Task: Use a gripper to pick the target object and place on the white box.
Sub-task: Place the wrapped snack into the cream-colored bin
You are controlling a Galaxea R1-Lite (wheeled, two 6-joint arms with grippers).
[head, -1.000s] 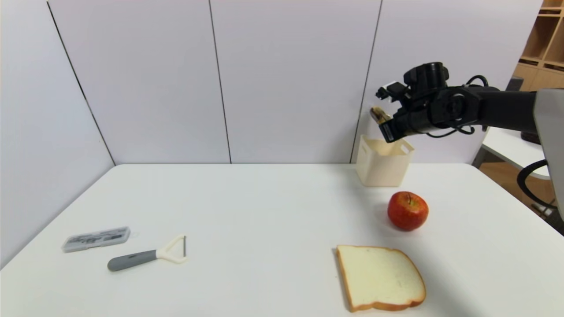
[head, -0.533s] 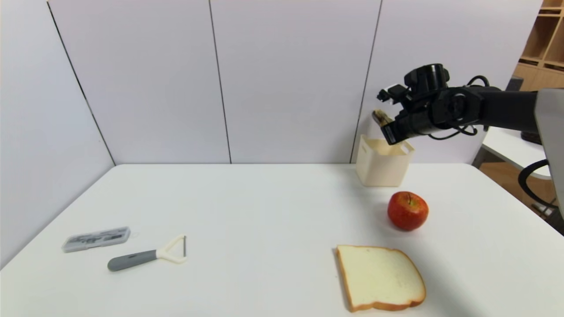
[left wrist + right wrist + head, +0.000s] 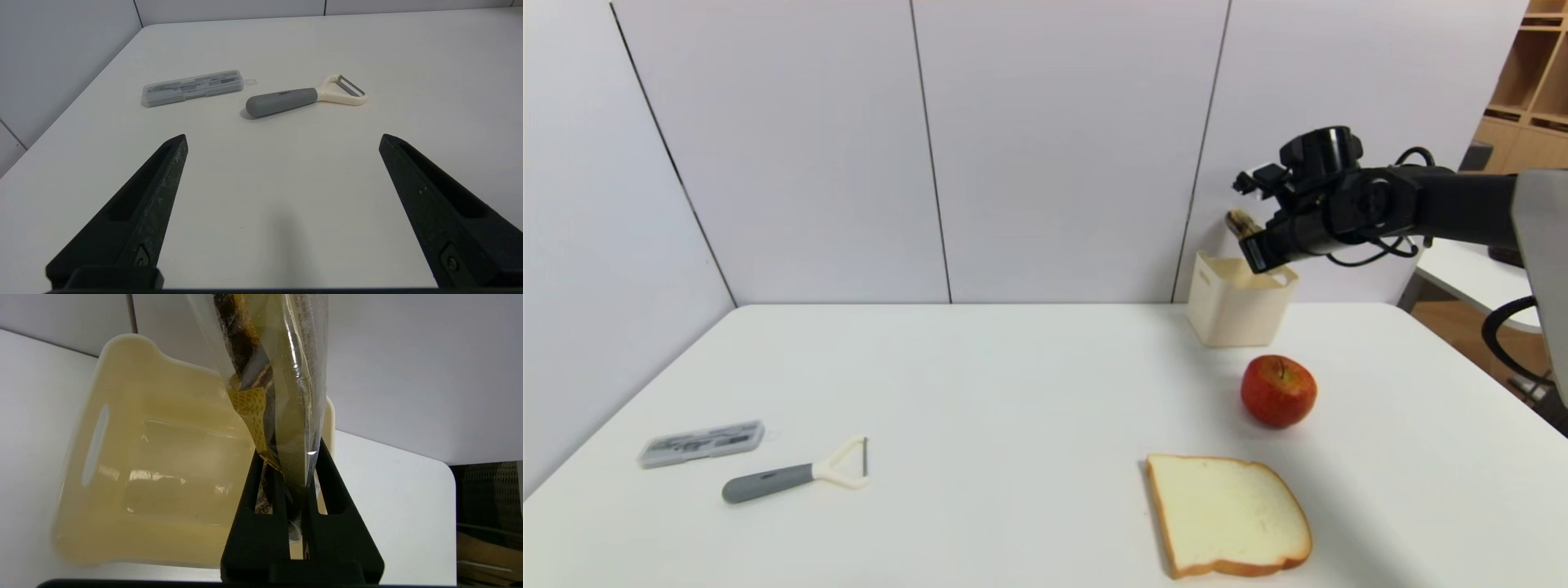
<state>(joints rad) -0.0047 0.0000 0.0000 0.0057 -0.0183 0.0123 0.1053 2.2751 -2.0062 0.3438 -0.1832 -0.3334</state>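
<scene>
Apple (image 3: pixel 1279 391) red (bread (image 3: pixel 1227 516) cream, brown-edged).

One apple (image 3: pixel 1279 391); one peeler (image 3: pixel 776 482); one bread slice (image 3: pixel 1227 516); one bin (image 3: pixel 1237 314).

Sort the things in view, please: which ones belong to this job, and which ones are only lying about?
For the job:
- right claw, above the bin
- chocolate pack, held in it
- white bin

Only lying about:
- apple
- bread slice
- peeler
- clear flat case

Left claw: idle over the table.
</scene>
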